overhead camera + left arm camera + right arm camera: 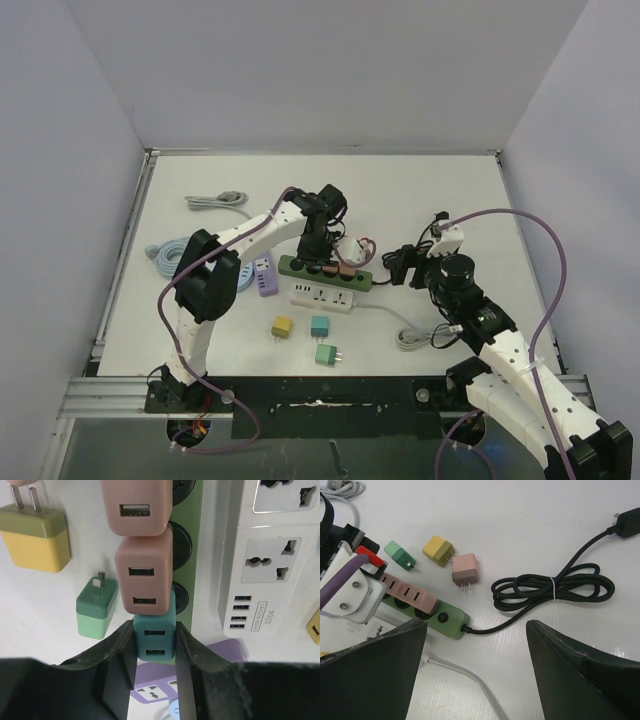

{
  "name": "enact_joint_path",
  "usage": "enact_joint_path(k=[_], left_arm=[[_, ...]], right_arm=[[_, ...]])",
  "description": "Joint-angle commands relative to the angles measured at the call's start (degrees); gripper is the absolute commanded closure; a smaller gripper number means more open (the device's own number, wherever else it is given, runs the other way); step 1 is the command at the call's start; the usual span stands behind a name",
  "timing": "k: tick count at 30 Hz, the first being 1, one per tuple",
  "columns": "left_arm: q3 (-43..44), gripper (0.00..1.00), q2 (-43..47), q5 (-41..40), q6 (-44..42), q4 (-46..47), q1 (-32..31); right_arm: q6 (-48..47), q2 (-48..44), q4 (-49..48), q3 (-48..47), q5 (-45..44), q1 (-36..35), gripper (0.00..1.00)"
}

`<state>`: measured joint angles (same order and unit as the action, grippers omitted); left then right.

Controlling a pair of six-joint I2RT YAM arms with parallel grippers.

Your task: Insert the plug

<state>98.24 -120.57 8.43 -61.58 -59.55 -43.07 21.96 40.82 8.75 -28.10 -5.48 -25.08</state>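
1. The teal boxy plastic charger plug (154,640) is standing on the long green plastic power strip (189,555), mid-desk (420,190), touching a pink plastic charger (144,580).
2. The left fingers (117,655) are gripping the plug's two sides.
3. The right fingers (375,670) are hanging spread wide and empty, nearer the desk's right edge.

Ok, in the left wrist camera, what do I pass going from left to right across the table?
Yellow adapter → mint adapter → teal adapter → white power strip. The pink adapters and green strip overlap the teal one, so they are left out.
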Motion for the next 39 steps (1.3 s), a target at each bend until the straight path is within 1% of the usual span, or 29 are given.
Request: enact_joint_path(k=[1, 6, 9, 11, 12, 13, 15, 16, 19, 21, 24, 26, 27, 28, 29, 30, 31, 32, 33, 34, 36, 38, 39], left_arm=[[-5.1, 1.0, -12.1, 5.8, 0.0, 7.1, -0.6], [-0.8, 1.0, -16.0, 7.1, 0.2, 3.1, -0.3], [2.2, 1.0, -16.5, 9.0, -0.2, 0.1, 0.3], [3.2, 0.87, -14.8, 11.5, -0.5, -1.1, 0.5], [3.7, 0.75, -12.9, 12.6, -0.6, -1.5, 0.7], [4.5, 0.61, -11.4, 13.4, -0.4, -1.9, 0.8], [6.2, 0.29, -8.3, 13.8, -0.6, -3.5, 0.9], [7.1, 0.26, -6.6, 14.3, -0.4, -4.1, 0.9], [9.8, 0.25, -1.2, 15.2, 0.3, -5.5, 1.4], [9.8, 0.24, 3.2, 15.3, 1.0, -5.1, 1.9], [6.6, 0.24, 10.7, 15.6, 3.5, -0.8, 3.1], [2.3, 0.24, 15.7, 16.0, 6.1, 3.0, 4.0], [-0.2, 0.24, 18.2, 16.1, 8.0, 5.4, 4.6], [-2.9, 0.24, 20.9, 14.8, 12.4, 9.5, 5.0], [-5.9, 0.24, 23.6, 11.3, 19.1, 15.4, 5.1], [-9.2, 0.24, 26.2, 6.2, 27.5, 21.7, 5.0], [-12.0, 0.24, 28.7, 0.7, 33.7, 26.9, 5.0], [-14.7, 0.24, 31.7, -5.2, 40.4, 30.4, 5.0], [-16.7, 0.24, 33.5, -8.7, 44.8, 33.0, 5.1], [-18.7, 0.24, 35.3, -12.5, 49.3, 35.0, 5.3], [-20.3, 0.23, 37.7, -19.6, 60.4, 34.7, 5.9], [-20.9, 0.23, 39.0, -22.4, 69.1, 31.9, 7.9], [-22.2, 0.23, 40.0, -22.4, 73.0, 31.3, 9.8]], right_arm=[[1.5, -1.7, -0.5, 0.0, -3.4, 0.3, 0.18], [1.8, -2.3, 0.0, 0.3, -3.2, 0.4, 0.18], [1.3, -2.4, 0.3, 0.0, -3.4, 0.5, 0.18], [1.0, -2.4, 0.8, -0.7, -3.5, 0.5, 0.18], [0.9, -2.4, 1.3, -1.3, -3.6, 0.5, 0.17], [0.7, -2.4, 1.7, -1.6, -3.7, 0.5, 0.17], [0.5, -2.4, 2.2, -2.2, -3.8, 0.6, 0.17], [0.4, -2.4, 2.3, -2.4, -3.8, 0.6, 0.17], [0.1, -2.5, 3.3, -3.3, -4.4, 0.7, 0.17], [0.2, -2.6, 4.1, -4.0, -3.9, 0.7, 0.17], [0.7, -2.6, 4.9, -4.9, -3.3, 0.9, 0.17], [1.3, -2.0, 5.1, -5.7, -3.1, 0.9, 0.17], [1.6, -1.4, 5.0, -6.2, -3.1, 0.9, 0.17], [1.9, -0.5, 5.2, -6.9, -3.0, 0.9, 0.17], [2.6, 1.0, 5.5, -7.9, -3.3, 1.0, 0.17], [3.4, 3.9, 6.4, -9.3, -3.7, 1.0, 0.17], [4.2, 6.7, 7.2, -10.9, -3.9, 1.1, 0.17], [5.0, 10.1, 8.1, -12.8, -3.9, 1.2, 0.17], [5.9, 13.6, 9.1, -14.8, -3.6, 1.3, 0.17], [6.8, 17.6, 10.0, -17.0, -2.8, 1.4, 0.17], [7.3, 25.6, 11.4, -21.4, -0.8, 1.6, 0.18], [6.7, 32.5, 11.5, -24.9, 0.9, 1.6, 0.18], [6.3, 35.5, 11.1, -26.1, 1.6, 1.5, 0.18]])
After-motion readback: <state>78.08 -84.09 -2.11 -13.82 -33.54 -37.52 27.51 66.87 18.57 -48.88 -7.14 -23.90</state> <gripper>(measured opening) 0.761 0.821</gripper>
